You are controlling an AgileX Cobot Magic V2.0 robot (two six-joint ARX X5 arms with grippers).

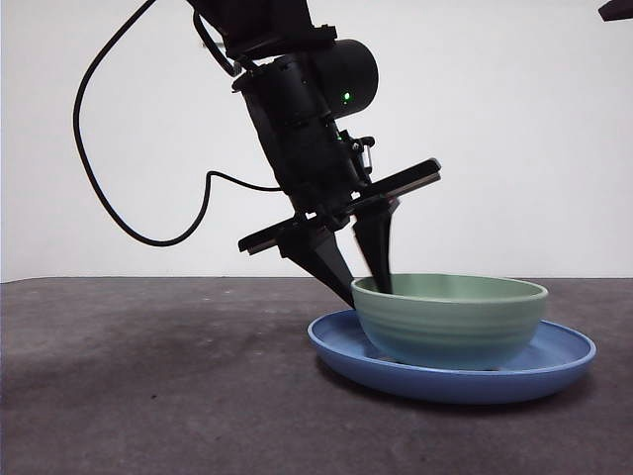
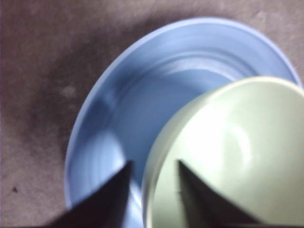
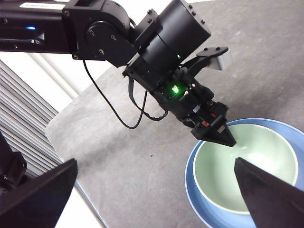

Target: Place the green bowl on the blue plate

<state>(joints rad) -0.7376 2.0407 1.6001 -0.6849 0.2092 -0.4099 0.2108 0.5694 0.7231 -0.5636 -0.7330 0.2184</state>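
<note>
The green bowl point(image 1: 450, 322) sits level on the blue plate point(image 1: 554, 371), right of the table's middle. My left gripper point(image 1: 366, 287) reaches down from the upper left and straddles the bowl's near-left rim, one jaw outside the wall and one inside. The jaws stand a little apart from the wall, so the gripper is open. The left wrist view shows the bowl point(image 2: 237, 156), the plate point(image 2: 142, 104) and a gap beside the rim at the gripper point(image 2: 154, 162). My right gripper point(image 3: 156, 199) is wide open and empty, high above, looking down on the bowl point(image 3: 247, 166).
The table is a dark grey mat point(image 1: 148, 376) before a white wall. The left arm's cable point(image 1: 99, 188) loops down behind it. The right arm shows only as a black tip point(image 1: 618, 10) at the top right corner.
</note>
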